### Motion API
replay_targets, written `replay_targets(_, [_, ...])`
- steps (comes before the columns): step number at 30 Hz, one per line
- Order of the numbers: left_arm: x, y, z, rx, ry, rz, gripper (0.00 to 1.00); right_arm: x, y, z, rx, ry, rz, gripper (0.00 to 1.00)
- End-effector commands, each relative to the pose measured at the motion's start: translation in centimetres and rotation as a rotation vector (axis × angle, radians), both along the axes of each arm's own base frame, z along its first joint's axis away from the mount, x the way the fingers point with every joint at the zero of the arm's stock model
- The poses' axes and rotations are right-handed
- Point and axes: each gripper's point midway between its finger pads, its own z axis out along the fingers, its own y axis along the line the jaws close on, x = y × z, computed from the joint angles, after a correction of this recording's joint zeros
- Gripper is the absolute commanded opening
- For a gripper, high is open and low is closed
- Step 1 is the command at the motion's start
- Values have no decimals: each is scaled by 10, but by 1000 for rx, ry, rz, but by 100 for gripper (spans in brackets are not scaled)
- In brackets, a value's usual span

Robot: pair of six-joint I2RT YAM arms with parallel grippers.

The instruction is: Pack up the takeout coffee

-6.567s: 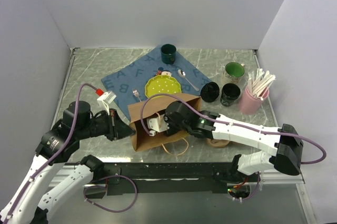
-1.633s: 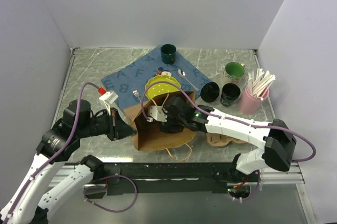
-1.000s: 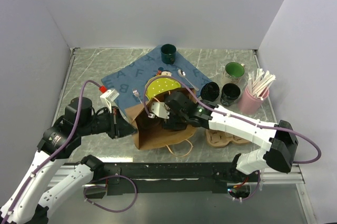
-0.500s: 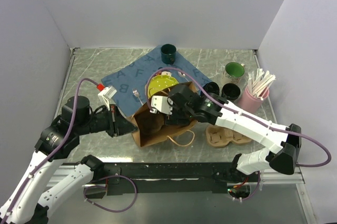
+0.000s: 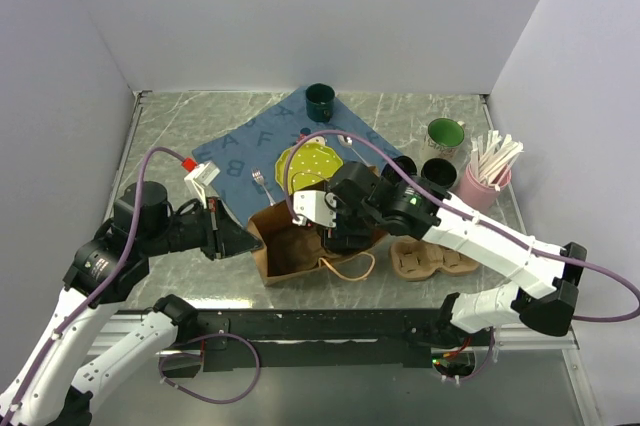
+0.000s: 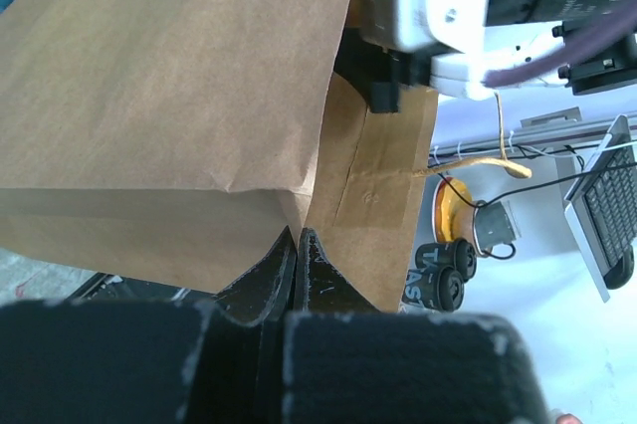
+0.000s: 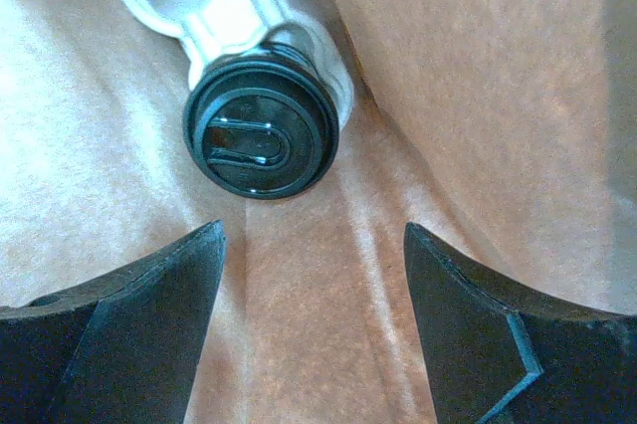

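A brown paper bag (image 5: 297, 258) stands open near the table's front. Inside it, the right wrist view shows one black takeout coffee cup (image 7: 261, 137) from above, lid on, on the bag's floor (image 7: 328, 275). My right gripper (image 7: 314, 280) is open and empty just above that cup; in the top view it (image 5: 342, 236) hangs over the bag's mouth. My left gripper (image 5: 247, 240) is shut on the bag's left edge (image 6: 299, 215). Two more black cups (image 5: 400, 168) (image 5: 437, 172) stand at the right.
A brown pulp cup carrier (image 5: 432, 258) lies right of the bag. A pink holder of white straws (image 5: 484, 182), a green-lined mug (image 5: 445, 133), a dark green mug (image 5: 320, 99), a yellow plate (image 5: 310, 161) and a spoon lie on or near a blue cloth (image 5: 240, 151).
My right gripper has drawn up and back out of the bag, leaving the cup inside. The bag has come up from lying tilted to standing open. The left gripper still pinches its edge.
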Motion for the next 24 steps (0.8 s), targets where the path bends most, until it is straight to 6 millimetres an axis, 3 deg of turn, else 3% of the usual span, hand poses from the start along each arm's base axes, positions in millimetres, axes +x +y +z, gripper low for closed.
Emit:
replay_targets(1, [-5,-4,21,-51,-26,-31,1,-15,1,29,61,11,43,79])
replay_targets(12, [-3,0,6,-7,41,9,1,-27,5,40,58,38,82,72])
replay_targets(24, [20,5,12,84,14,80,31,-39,25,73,158,69,157,58])
